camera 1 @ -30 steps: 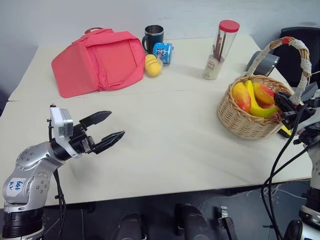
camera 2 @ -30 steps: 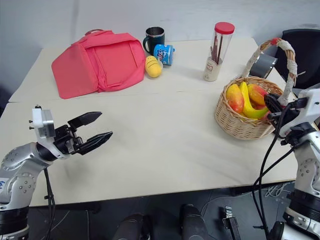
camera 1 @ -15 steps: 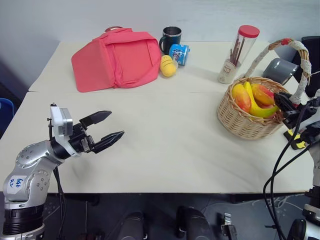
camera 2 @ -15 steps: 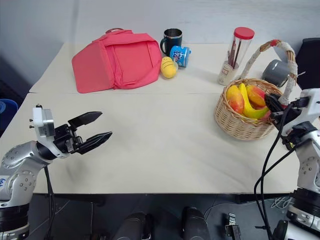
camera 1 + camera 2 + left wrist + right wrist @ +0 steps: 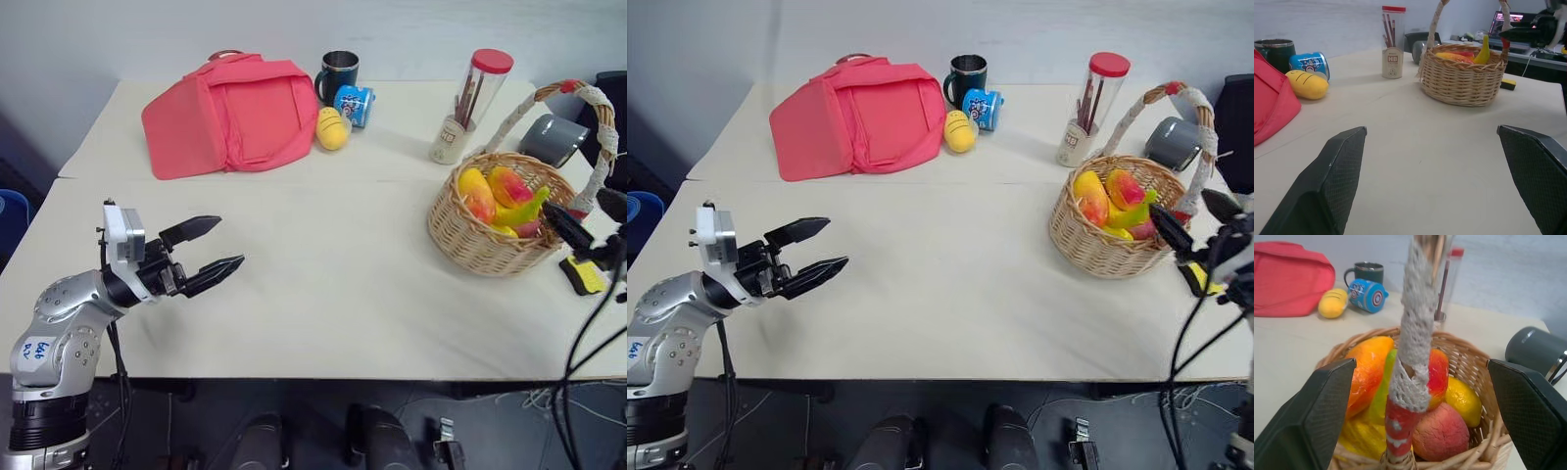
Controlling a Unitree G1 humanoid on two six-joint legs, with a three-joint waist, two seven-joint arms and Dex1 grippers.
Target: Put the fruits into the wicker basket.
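Tabletop: wicker basket of fruits just before open right pincer.

My claws: two
Baskets: one
Mangoes: two
Bananas: one
Mugs: one
Red bags: one

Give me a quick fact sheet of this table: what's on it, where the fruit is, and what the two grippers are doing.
fruit: banana and mangoes lie in the wicker basket
left gripper: open, empty, above bare table
right gripper: open, empty, beside the basket's handle
far side: red bag, dark mug, blue can, yellow plush toy, pencil tube
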